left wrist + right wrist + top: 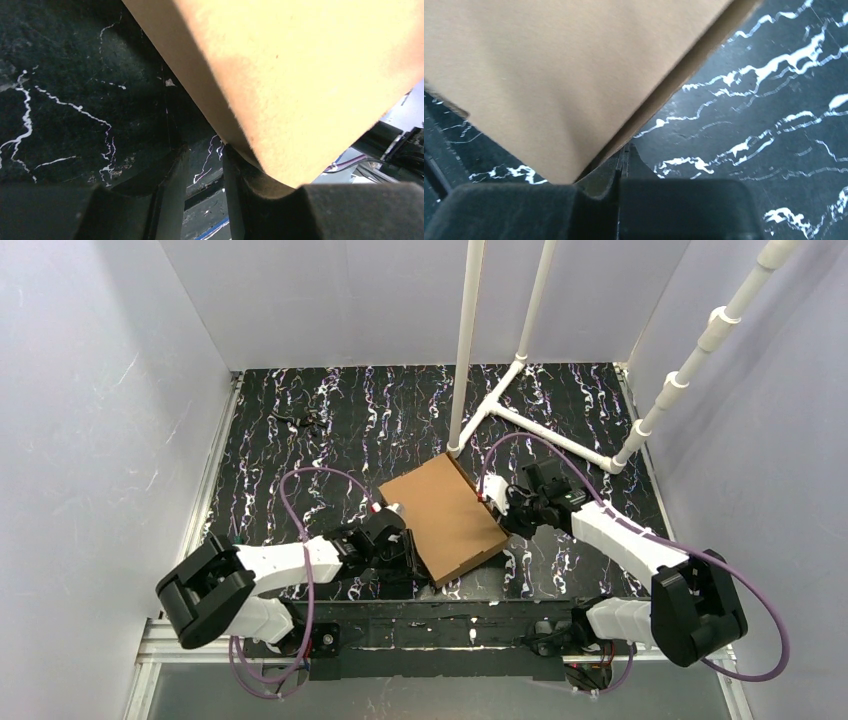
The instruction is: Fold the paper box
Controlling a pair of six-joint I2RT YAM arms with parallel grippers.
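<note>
Left claw [205, 152] spread, right claw [624, 149] pressed together, both at paper box [445, 515] edges; box appears closed, final tucking possibly outstanding.

Blocked between L gripper [408, 548] and R gripper [497, 497] by box [445, 520], just beside both. Free between L fingers [165, 190], w/ bare table [60, 100] seen through the gap; tight on its right, against box edge. No gap at R gripper, fingers pressed together; shut off on its left by box, open on its right over table. Blocked ahead of R gripper by pipe frame [520, 390], near, w/ uprights and floor bars. Open ahead of L gripper, bar small dark bits [300, 420] well apart. Hemmed outboard of both by walls [100, 440].
</note>
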